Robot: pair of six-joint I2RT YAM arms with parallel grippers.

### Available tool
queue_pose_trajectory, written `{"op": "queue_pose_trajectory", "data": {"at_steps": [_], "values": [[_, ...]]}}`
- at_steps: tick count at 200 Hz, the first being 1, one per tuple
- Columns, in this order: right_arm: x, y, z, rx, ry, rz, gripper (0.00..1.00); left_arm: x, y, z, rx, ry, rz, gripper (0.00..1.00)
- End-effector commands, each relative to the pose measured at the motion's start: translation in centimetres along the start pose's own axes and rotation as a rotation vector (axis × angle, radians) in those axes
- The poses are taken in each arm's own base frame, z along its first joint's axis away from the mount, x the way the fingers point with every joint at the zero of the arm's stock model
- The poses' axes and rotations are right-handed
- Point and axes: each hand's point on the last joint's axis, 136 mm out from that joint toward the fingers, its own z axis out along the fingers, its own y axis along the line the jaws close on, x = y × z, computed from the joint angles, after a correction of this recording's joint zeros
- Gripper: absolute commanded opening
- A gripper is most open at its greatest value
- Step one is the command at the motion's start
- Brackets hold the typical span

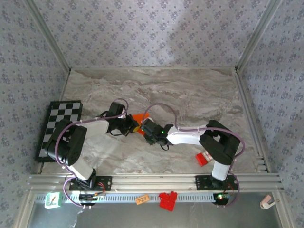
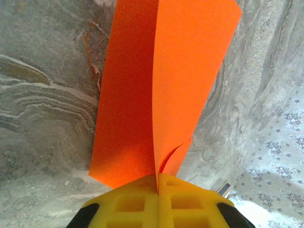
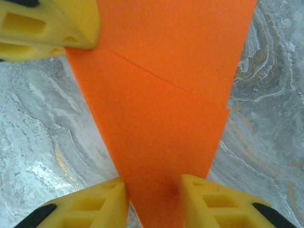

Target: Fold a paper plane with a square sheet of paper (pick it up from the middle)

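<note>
The bright orange sheet of paper (image 1: pixel 137 117) is folded along a centre crease into a long tapering shape, held off the marble table between both arms. My left gripper (image 2: pixel 157 176) is shut on the paper (image 2: pixel 161 85) at the crease, and two flaps rise from its yellow fingers. My right gripper (image 3: pixel 153 183) has its jaws apart, one on each side of the narrow end of the paper (image 3: pixel 161 95), whose flat face is toward the camera. The left gripper's yellow fingers (image 3: pixel 47 23) show at the paper's far corner. From above, the left gripper (image 1: pixel 134 127) and right gripper (image 1: pixel 143 128) meet mid-table.
A black-and-white checkerboard (image 1: pixel 59 128) lies at the left edge. A small red-and-white box (image 1: pixel 204 158) sits by the right arm's base. Red blocks (image 1: pixel 167 199) and a small orange tag (image 1: pixel 141 200) lie in front of the rail. Patterned walls enclose the marble table (image 1: pixel 190 95).
</note>
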Motion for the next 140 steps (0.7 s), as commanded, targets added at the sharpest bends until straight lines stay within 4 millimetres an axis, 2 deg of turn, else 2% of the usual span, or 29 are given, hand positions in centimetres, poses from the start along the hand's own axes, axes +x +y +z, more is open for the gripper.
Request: {"op": "queue_pose_trajectory", "data": {"at_steps": [1,53,77,107,140], "values": [[0.7,-0.3,0.2,0.032,0.029,-0.002,0.31,0.1,-0.7,-0.3,0.005,-0.008,0.008,0.06],[1.0,-0.5,0.2,0.038,0.043,-0.004,0.23,0.0,-0.7,-0.5,0.001,-0.013,0.012,0.07],[1.0,-0.2,0.3,0.019,0.043,-0.005,0.2,-0.1,-0.7,-0.8,0.0,-0.023,0.011,0.11],[1.4,0.2,0.5,-0.029,0.046,0.006,0.2,-0.9,-1.0,-2.0,-0.002,-0.063,0.021,0.23],[1.5,0.3,0.7,-0.081,0.03,0.031,0.19,-2.0,-1.4,-4.2,0.015,-0.138,0.032,0.38]]}}
